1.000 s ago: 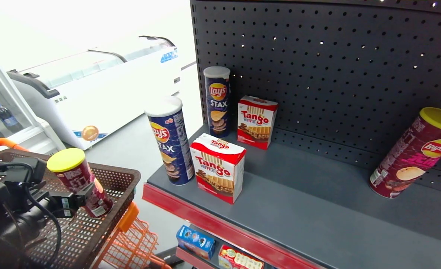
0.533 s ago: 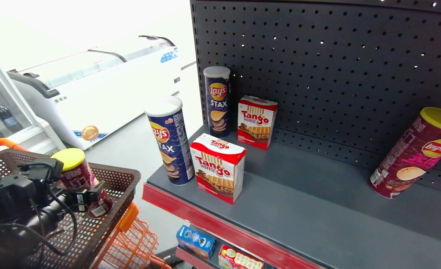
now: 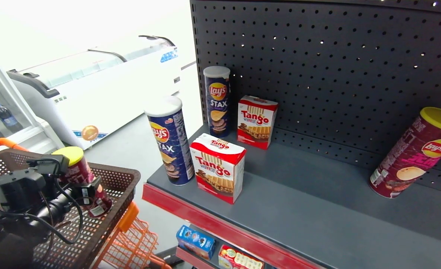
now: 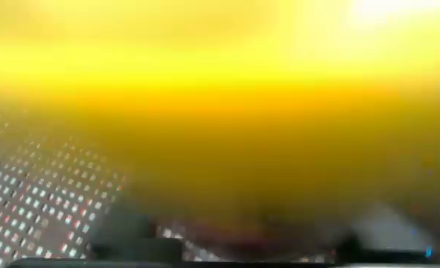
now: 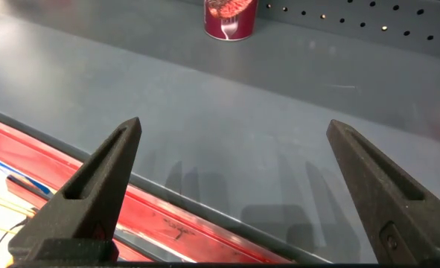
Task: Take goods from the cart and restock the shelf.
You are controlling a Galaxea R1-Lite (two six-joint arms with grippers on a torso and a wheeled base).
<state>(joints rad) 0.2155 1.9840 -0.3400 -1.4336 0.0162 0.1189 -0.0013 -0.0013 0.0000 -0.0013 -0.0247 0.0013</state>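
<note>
Left gripper (image 3: 89,189) has advanced onto the yellow-lidded chip can (image 3: 80,172) at 9 o'clock, grip untellable; right gripper (image 5: 234,179) spread apart; a shallow pinch could topple it

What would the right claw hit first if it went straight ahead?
Probably the maroon chip can at the back of the shelf; the open right claw points over bare shelf toward it, though depth is unclear.
</note>
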